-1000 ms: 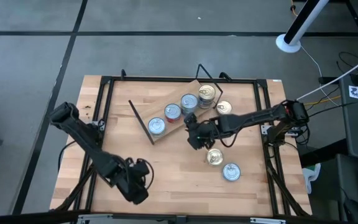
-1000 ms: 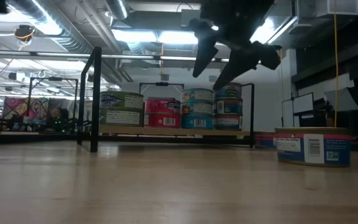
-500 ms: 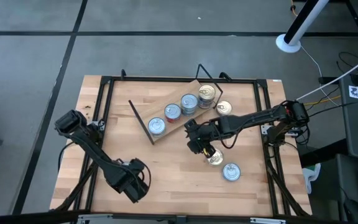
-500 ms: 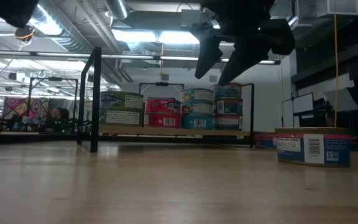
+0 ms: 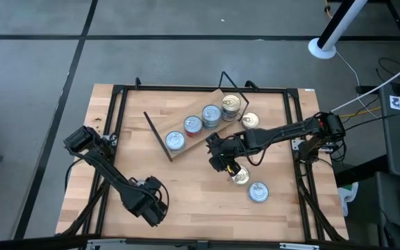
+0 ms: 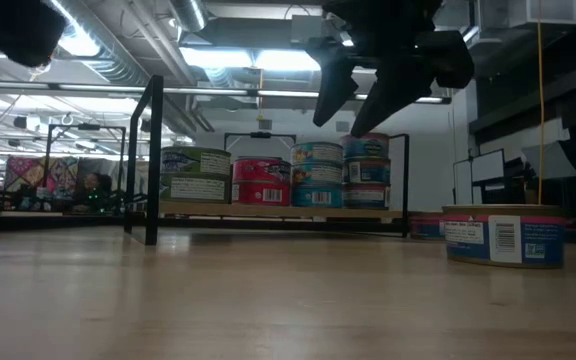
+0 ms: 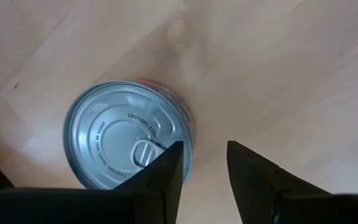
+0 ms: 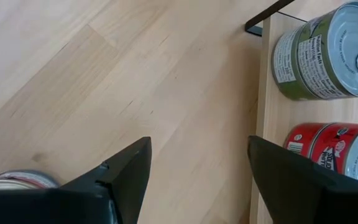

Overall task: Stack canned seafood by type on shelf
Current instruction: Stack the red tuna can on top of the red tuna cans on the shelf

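Observation:
The shelf (image 5: 186, 147) lies slantwise mid-table with tins stacked along it: green-labelled (image 8: 328, 56), red (image 8: 334, 155) and blue ones (image 6: 318, 172). Loose tins stand on the table: two gold-lidded (image 5: 240, 176) (image 5: 250, 120) and one silvery-blue (image 5: 257, 192). My right gripper (image 5: 228, 167) hangs open above the table between the shelf and the nearer gold tin. My left gripper (image 5: 157, 208), near the front left, points down and is open over a silver-lidded, red-sided tin (image 7: 126, 146). One finger (image 7: 166, 171) shows over that tin's rim, the other over bare wood.
A black frame (image 5: 117, 111) runs round the tabletop. The shelf's black wire ends (image 6: 151, 160) stand upright. Bare wood lies across the table's front and left. In the low view a loose tin (image 6: 503, 235) stands at the right.
My left gripper has sunk toward the table and rolled about its own axis, staying over the silver-lidded tin. My right gripper has turned at the wrist above the nearer gold tin, keeping its place and its open fingers.

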Controlling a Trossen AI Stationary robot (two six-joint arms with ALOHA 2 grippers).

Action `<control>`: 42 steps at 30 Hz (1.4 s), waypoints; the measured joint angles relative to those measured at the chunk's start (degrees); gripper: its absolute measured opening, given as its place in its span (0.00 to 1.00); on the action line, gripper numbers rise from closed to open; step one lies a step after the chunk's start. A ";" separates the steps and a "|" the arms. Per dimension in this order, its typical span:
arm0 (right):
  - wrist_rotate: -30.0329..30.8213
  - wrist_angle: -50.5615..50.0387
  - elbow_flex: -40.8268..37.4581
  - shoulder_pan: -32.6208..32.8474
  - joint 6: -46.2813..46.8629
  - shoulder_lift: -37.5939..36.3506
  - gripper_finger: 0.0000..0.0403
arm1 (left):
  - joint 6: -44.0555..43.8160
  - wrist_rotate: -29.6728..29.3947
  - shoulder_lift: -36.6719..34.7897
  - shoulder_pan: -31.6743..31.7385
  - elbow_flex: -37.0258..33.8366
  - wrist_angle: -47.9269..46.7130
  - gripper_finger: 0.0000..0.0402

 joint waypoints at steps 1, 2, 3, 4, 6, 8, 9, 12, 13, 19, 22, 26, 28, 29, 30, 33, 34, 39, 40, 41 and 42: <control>0.00 -0.02 -0.02 0.00 0.00 0.00 0.66 | 0.00 0.01 0.35 0.10 0.00 -0.01 0.29; 0.00 0.00 0.00 0.00 0.00 0.00 0.66 | 0.00 0.00 0.76 0.13 0.00 -0.01 0.29; 0.00 -0.01 -0.01 0.00 0.00 0.00 0.66 | 0.00 0.00 1.15 0.24 0.00 -0.01 0.29; 0.00 -0.01 -0.02 0.00 0.00 0.00 0.66 | 0.00 0.06 1.51 0.34 0.00 -0.01 0.29; 0.00 -0.01 -0.02 0.00 0.00 0.00 0.66 | 0.00 0.14 2.30 0.59 0.00 -0.01 0.29; 0.00 -0.02 -0.02 0.00 0.00 0.00 0.66 | 0.00 0.28 3.03 0.75 0.02 -0.25 0.29; 0.00 0.00 -0.02 0.00 0.00 0.00 0.66 | 0.00 0.30 3.22 0.88 0.02 -0.30 0.29; 0.00 -0.02 -0.02 0.00 0.00 0.00 0.66 | 0.03 1.52 3.56 1.45 0.15 -0.53 0.28; -0.02 0.01 -0.02 0.00 0.00 0.00 0.66 | 0.07 1.92 3.56 1.72 0.15 -0.62 0.27; -0.02 0.00 -0.02 0.00 0.00 0.00 0.66 | 2.02 4.14 3.56 3.28 0.11 -1.37 0.14; -0.02 0.00 -0.02 0.00 0.00 0.00 0.66 | 2.67 5.43 3.56 4.17 0.09 -1.87 0.08; -0.02 0.00 -0.02 0.00 0.00 0.00 0.66 | 3.69 6.55 3.56 4.99 0.11 -1.96 0.03; -0.02 0.00 -0.02 0.00 0.00 0.00 0.66 | 4.69 6.83 3.56 5.22 0.11 -1.94 0.02; -0.02 0.00 -0.02 0.00 0.00 0.00 0.66 | 5.26 7.17 3.56 5.40 0.11 -1.94 0.01; -0.02 -0.01 -0.02 0.00 0.00 0.00 0.66 | 5.85 7.57 3.56 5.55 0.09 -1.98 0.01; -0.01 -0.02 -0.02 0.00 0.00 0.00 0.66 | 6.80 7.90 3.58 5.87 0.09 -2.02 0.00; -0.02 -0.02 -0.02 0.00 0.00 0.00 0.66 | 7.02 7.98 3.58 5.96 0.09 -2.00 0.00; -0.02 0.00 -0.02 0.00 0.00 0.00 0.66 | 7.53 8.20 3.56 6.65 0.14 -1.99 0.00; 0.00 0.00 -0.02 0.00 0.00 0.00 0.66 | 7.97 8.09 3.57 6.78 0.30 -1.99 0.00; -0.02 0.02 -0.02 0.00 0.00 0.00 0.66 | 8.58 7.84 3.62 6.93 0.57 -1.98 0.00; -0.06 0.07 -0.02 0.00 0.00 0.00 0.66 | 9.06 7.45 3.67 7.09 0.96 -1.75 0.00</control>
